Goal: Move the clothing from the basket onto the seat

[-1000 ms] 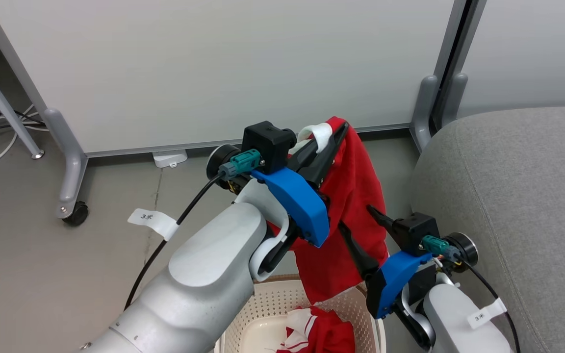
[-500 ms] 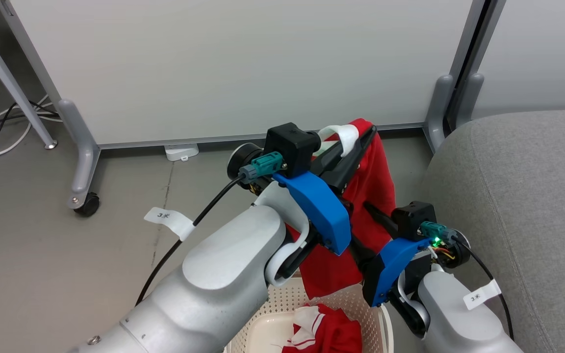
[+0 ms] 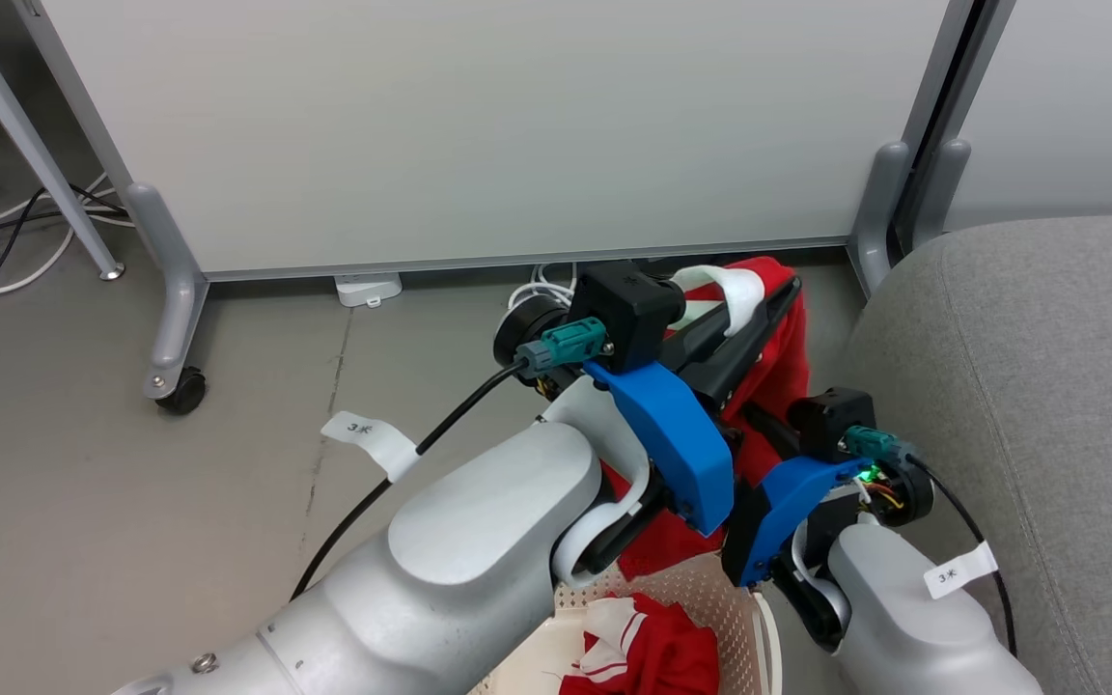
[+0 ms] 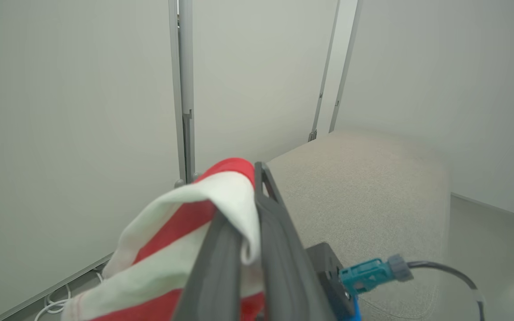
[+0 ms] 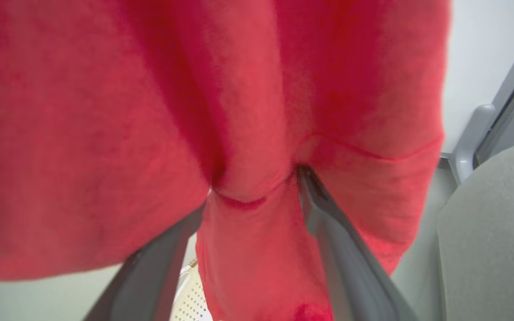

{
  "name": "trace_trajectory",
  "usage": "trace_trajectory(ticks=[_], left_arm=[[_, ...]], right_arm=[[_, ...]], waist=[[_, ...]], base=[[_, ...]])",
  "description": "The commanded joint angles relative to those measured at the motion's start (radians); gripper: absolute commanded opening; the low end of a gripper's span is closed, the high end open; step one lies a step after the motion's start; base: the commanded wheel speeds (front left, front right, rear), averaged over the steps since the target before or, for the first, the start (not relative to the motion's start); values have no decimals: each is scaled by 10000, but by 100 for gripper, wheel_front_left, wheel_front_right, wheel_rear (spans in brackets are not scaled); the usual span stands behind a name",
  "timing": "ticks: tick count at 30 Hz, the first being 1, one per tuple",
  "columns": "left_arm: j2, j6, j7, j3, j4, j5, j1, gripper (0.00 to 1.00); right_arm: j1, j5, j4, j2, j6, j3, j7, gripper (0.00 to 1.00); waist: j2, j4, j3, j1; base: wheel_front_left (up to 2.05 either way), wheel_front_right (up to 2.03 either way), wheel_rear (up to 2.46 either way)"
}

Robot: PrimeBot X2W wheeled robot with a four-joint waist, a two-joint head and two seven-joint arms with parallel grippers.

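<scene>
Red garment aloft, wheeled partition behind, sofa beside, basket below

The left end effector has carried the red garment nearer the seat, at about the same height.

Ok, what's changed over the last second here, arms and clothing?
The head camera shifted, but judged against the sofa, the left gripper, shut on the held garment, has carried it closer to the sofa's edge. Nothing was grasped or released. Unchanged: the right gripper stays open with the garment's fabric hanging between its fingers, and the second garment lies in the basket.
</scene>
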Motion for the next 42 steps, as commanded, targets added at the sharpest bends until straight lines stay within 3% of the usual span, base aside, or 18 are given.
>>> trace_trajectory(ticks=[1, 3, 4, 5, 6, 7, 34, 35, 36, 37, 38, 42], left_arm=[[-1, -2, -33, -98, -110, -107, -175, 0], [1, 40, -42, -210, -214, -189, -175, 0], [1, 57, -38, -278, -255, -244, -182, 0], [2, 81, -46, -336, -278, -269, -192, 0], [1, 93, -44, -390, -281, -296, -207, 0], [-1, 109, -53, -418, -255, -302, -223, 0], [105, 142, -502, -370, 969, -281, -470, 0], [143, 139, -539, -353, 997, -271, -456, 3], [192, 148, -574, -338, 1021, -247, -437, 30], [259, 184, -642, -317, 1045, -208, -408, 77], [338, 189, -702, -302, 1072, -178, -365, 100], [735, 259, -942, -137, 1115, 9, -109, 100]], right_arm=[[-226, 40, 124, -29, 3, -118, -114, 100], [-312, 133, 227, -29, 3, -222, -184, 100], [-340, 135, 276, -27, 3, -248, -200, 92], [-369, 159, 328, -27, 3, -264, -219, 64], [-398, 172, 371, -27, 3, -263, -235, 22], [-456, 100, 412, -27, 3, -261, -240, 0], [110, -951, -562, -27, 3, -697, -252, 0], [130, -979, -604, -27, 3, -701, -251, 0], [145, -1005, -663, -27, 3, -700, -251, 0], [155, -1018, -748, -27, 3, -703, -251, 0], [187, -1031, -859, -27, 3, -698, -251, 0], [393, -1075, -1316, -27, 3, -727, -248, 0]], waist=[[-1, 3, 2, 0], [-1, 14, 2, 0], [-1, 20, 2, 0], [-1, 25, 0, 0], [-1, 28, 0, 0], [-1, 26, 6, 0], [-1, -187, 127, 0], [-1, -208, 134, 0], [-1, -232, 140, 0], [-1, -261, 146, 0], [-1, -293, 148, 0], [-1, -411, 167, 0]], base=[[0, 0, 0], [0, 0, 0], [0, 0, 0], [0, 0, 0], [0, 0, 0], [0, 0, 0], [0, 0, 0], [0, 0, 0], [0, 0, 0], [0, 0, 0], [0, 0, 0], [0, 0, 0]])
